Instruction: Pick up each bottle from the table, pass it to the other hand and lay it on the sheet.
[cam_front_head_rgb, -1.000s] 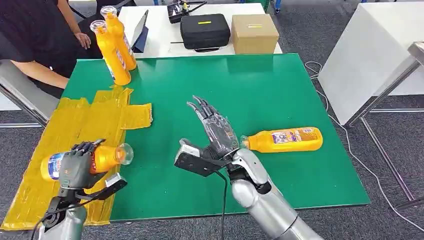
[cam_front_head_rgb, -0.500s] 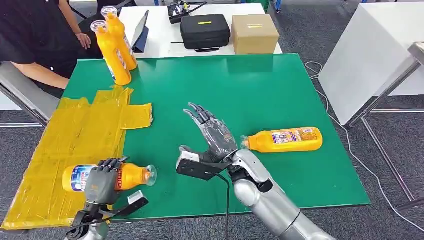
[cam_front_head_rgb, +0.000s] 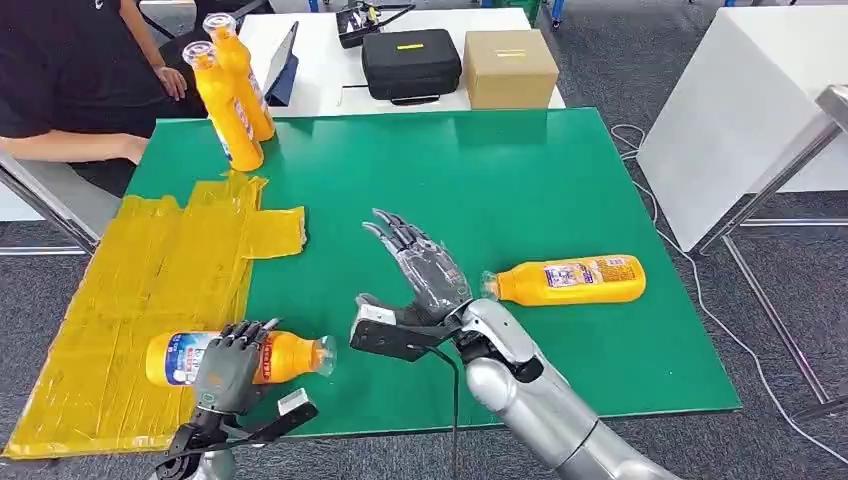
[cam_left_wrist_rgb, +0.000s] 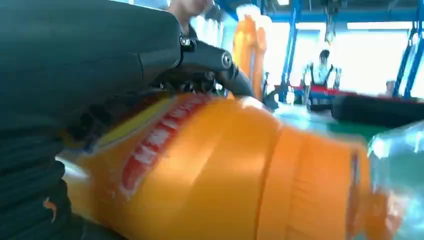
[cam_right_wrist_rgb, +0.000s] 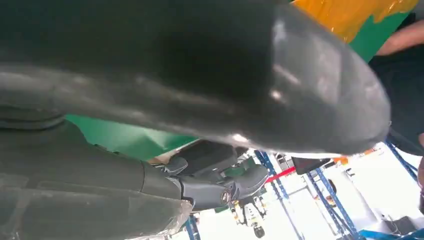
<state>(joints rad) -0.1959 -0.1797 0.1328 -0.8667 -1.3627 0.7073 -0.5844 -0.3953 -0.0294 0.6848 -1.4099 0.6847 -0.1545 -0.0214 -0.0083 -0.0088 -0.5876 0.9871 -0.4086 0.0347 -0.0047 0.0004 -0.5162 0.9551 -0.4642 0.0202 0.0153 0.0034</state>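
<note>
Gripping an orange bottle (cam_front_head_rgb: 265, 357) around its middle, the left hand (cam_front_head_rgb: 232, 365) sits at about 7 o'clock on the green table (cam_front_head_rgb: 520, 180). Its dark fingers (cam_front_head_rgb: 243, 338) are wrapped over the bottle's body. That bottle lies on its side, its labelled base end over the near edge of the yellow sheet (cam_front_head_rgb: 150, 270) and its clear cap end pointing toward 3 o'clock above the green surface. The left wrist view shows the same bottle (cam_left_wrist_rgb: 225, 165) close up, pressed against the hand (cam_left_wrist_rgb: 75, 75).

The right hand (cam_front_head_rgb: 425, 270) is raised near the table's middle, holding nothing, its fingers (cam_front_head_rgb: 395, 232) spread and pointing toward 11 o'clock. Just beside it, toward 3 o'clock, a second orange bottle (cam_front_head_rgb: 565, 279) lies on its side on the table, cap end toward the hand, not touching it.

At 10 o'clock, two more orange bottles (cam_front_head_rgb: 232, 90) stand upright at the far corner, side by side. A person in a black top (cam_front_head_rgb: 70, 60) sits beyond that corner. Past the far edge, at 12 o'clock, are a black case (cam_front_head_rgb: 410, 62) and a cardboard box (cam_front_head_rgb: 508, 66).
</note>
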